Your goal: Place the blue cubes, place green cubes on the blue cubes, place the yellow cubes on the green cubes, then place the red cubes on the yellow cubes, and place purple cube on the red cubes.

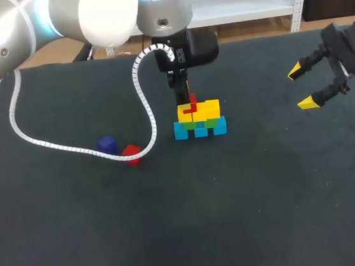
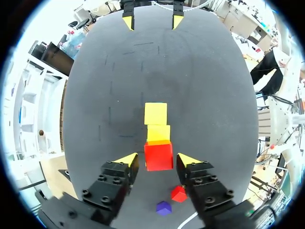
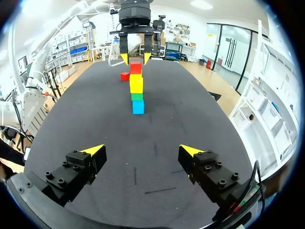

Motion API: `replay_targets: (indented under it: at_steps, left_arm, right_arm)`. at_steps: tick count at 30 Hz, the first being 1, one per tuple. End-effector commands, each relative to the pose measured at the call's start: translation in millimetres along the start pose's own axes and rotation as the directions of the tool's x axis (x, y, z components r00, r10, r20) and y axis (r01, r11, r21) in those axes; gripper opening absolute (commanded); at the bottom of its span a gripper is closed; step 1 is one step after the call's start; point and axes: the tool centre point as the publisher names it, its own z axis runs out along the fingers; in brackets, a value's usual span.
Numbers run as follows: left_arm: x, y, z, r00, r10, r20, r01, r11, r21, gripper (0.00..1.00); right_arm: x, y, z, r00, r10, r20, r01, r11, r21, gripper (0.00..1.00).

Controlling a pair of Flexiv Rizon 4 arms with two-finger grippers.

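Black table. The left arm comes in from the rear left corner and the right arm from the right edge. A white coiled cable is draped over the table on the left.

The stack sits mid-table: blue cubes at the bottom, green cubes on them, yellow cubes on the green. A red cube sits on the yellow layer, toward its left end.

The left gripper is over the stack. Its fingers straddle the red cube with a gap on each side, so it is released.

The right gripper is spread wide, holding nothing, well apart from the stack on its right.

A loose red cube and the purple cube lie just beside each other, left of the stack by the cable.
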Motion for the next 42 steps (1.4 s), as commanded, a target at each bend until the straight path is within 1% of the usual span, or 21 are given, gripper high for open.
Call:
replay_targets:
  at_steps: [1,5,10,16,20,22,25,27,28,30,33,34,37,40,42]
  left_arm:
    - [2.4,5.0,-5,1.000,-0.003,-0.004,0.003,1.000,0.006,1.00]
    - [8.0,4.2,-17,1.000,-0.014,0.010,0.014,1.000,-0.013,1.00]
    - [20.3,-3.1,-37,0.999,-0.022,0.029,0.023,0.999,-0.033,1.00]
    - [46.2,-19.0,-56,0.999,-0.019,0.032,0.021,0.999,-0.047,1.00]
    - [65.7,-33.2,-62,0.999,0.031,0.036,-0.029,0.999,-0.039,1.00]
    - [75.2,-41.1,-61,0.996,0.084,0.036,-0.083,0.996,-0.030,1.00]
    - [91.2,-53.5,-58,0.981,0.188,0.044,-0.187,0.982,-0.010,1.00]
    - [104.8,-59.7,-54,0.972,0.229,0.059,-0.229,0.973,0.008,1.00]
    - [111.4,-62.1,-52,0.968,0.245,0.054,-0.246,0.969,0.014,1.00]
    - [126.3,-67.1,-47,0.958,0.284,0.051,-0.285,0.958,0.017,1.00]
    - [142.2,-71.8,-37,0.943,0.330,0.052,-0.331,0.943,0.019,1.00]
    - [145.9,-73.1,-34,0.933,0.357,0.045,-0.358,0.934,0.011,1.00]
    - [154.7,-73.5,-24,0.923,0.381,0.050,-0.381,0.924,-0.005,1.00]
    - [158.5,-72.8,-14,0.916,0.397,0.052,-0.397,0.918,-0.009,1.00]
    - [158.1,-72.1,-10,0.912,0.404,0.067,-0.403,0.915,-0.027,1.00]
  right_arm:
    - [0,0,0,1.000,-0.001,0.002,0.001,1.000,0.000,1.00]
    - [0,0,0,1.000,-0.001,0.002,0.001,1.000,0.000,1.00]
    - [0,0,0,1.000,-0.001,0.002,0.001,1.000,0.000,1.00]
    - [0,0,0,1.000,-0.001,0.002,0.001,1.000,0.000,1.00]
    - [0,0,0,1.000,-0.001,0.002,0.001,1.000,0.000,1.00]
    - [0,0,0,1.000,-0.001,0.002,0.001,1.000,0.000,1.00]
    - [0,0,0,1.000,-0.001,0.002,0.001,1.000,0.000,1.00]
    - [0,0,0,1.000,-0.001,0.002,0.001,1.000,0.000,1.00]
    - [0,0,0,1.000,-0.001,0.002,0.001,1.000,0.000,1.00]
    - [0,0,0,1.000,-0.001,0.002,0.001,1.000,0.000,1.00]
    - [0,0,0,1.000,-0.001,0.002,0.001,1.000,0.000,1.00]
    - [0,0,0,1.000,-0.001,0.002,0.001,1.000,0.000,1.00]
    - [0,0,0,1.000,-0.001,0.002,0.001,1.000,0.000,1.00]
    - [0,0,0,1.000,-0.001,0.002,0.001,1.000,0.000,1.00]
    - [0,0,0,1.000,-0.001,0.002,0.001,1.000,0.000,1.00]
